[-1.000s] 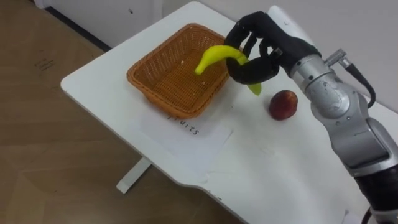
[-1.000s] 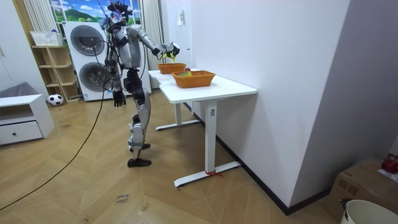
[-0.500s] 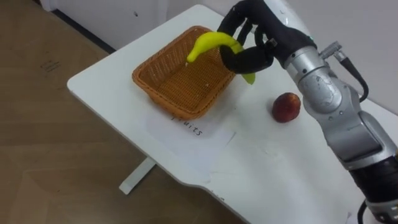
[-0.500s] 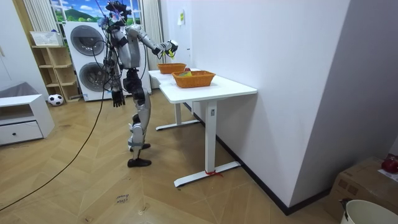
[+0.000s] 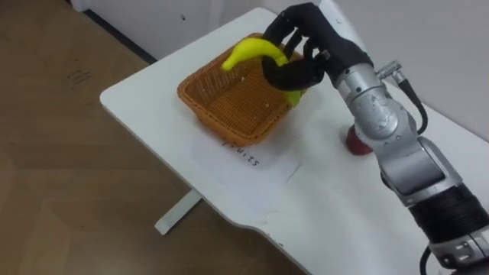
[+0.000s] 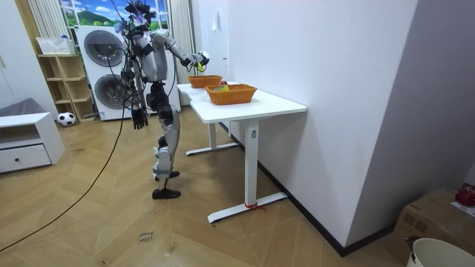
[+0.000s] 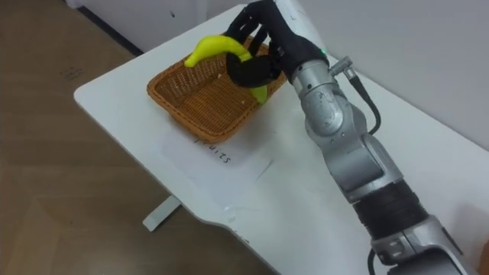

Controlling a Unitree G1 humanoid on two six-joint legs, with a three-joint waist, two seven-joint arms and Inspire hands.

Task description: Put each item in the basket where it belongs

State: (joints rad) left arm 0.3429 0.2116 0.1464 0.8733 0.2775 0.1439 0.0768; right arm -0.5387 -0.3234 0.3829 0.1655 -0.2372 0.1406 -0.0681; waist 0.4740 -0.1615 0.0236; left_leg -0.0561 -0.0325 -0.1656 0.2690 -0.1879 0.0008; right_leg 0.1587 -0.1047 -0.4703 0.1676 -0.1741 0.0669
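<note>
Left eye view: right hand (image 5: 319, 44) curled round banana (image 5: 246, 52) over basket (image 5: 229, 101); lower to mid-basket, then release.

Basket (image 5: 215, 122) interior bare, red fruit (image 5: 352, 143) lying near

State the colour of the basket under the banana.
The basket is orange-brown wicker; the left eye view shows it best, under the held banana.
</note>
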